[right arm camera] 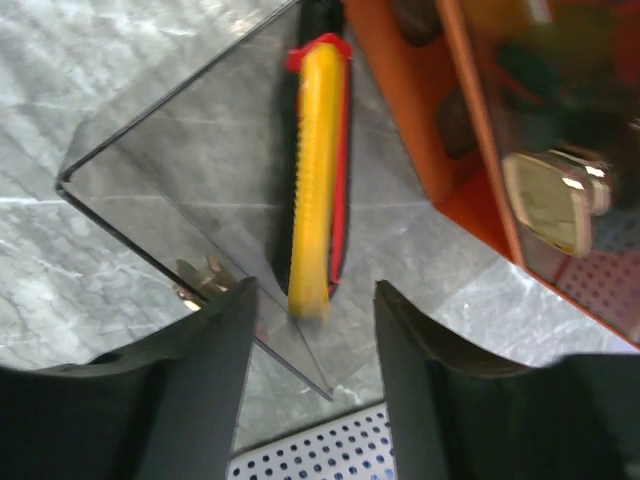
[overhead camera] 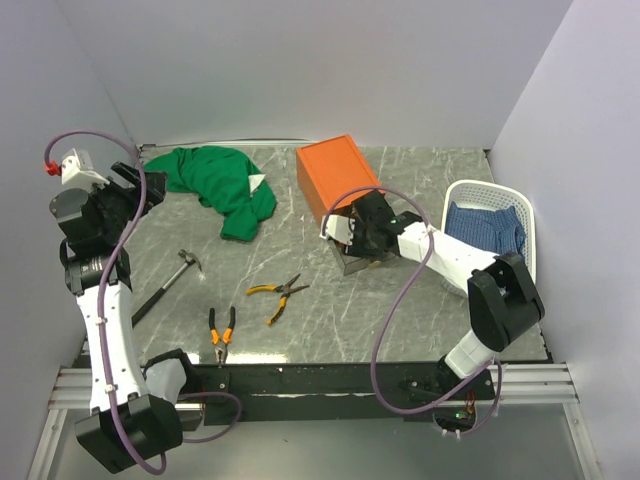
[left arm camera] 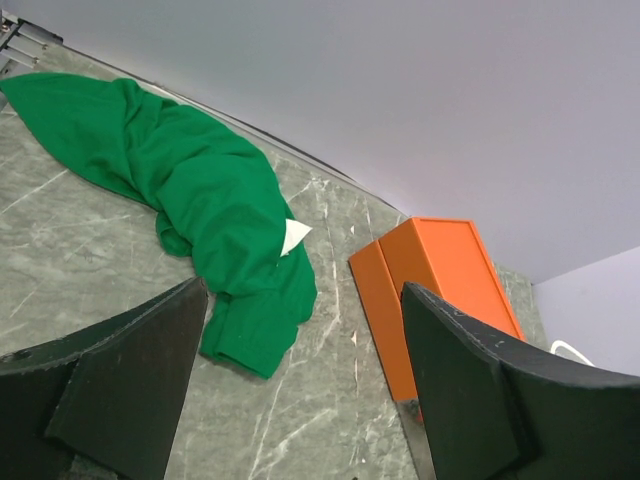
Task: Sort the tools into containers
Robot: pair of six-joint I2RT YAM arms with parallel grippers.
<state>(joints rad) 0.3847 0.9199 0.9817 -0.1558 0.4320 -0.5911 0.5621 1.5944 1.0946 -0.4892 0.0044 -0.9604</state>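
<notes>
The orange box (overhead camera: 338, 172) stands at the back centre, with one clear drawer (overhead camera: 357, 263) pulled out at its near end. My right gripper (overhead camera: 350, 236) hovers over that drawer, open. In the right wrist view a yellow and red utility knife (right arm camera: 318, 170) lies in the clear drawer (right arm camera: 150, 150), its near end blurred just ahead of my open gripper (right arm camera: 315, 330), which does not grip it. My left gripper (overhead camera: 135, 188) is raised at the far left, open and empty (left arm camera: 305, 390). A black-handled hammer (overhead camera: 168, 284), yellow pliers (overhead camera: 277, 292) and orange-black pliers (overhead camera: 221, 332) lie on the table.
A green cloth (overhead camera: 215, 185) lies at the back left and also shows in the left wrist view (left arm camera: 200, 200). A white perforated basket (overhead camera: 520, 205) holding a blue cloth (overhead camera: 485, 226) stands at the right, close to the drawer. White walls enclose the table.
</notes>
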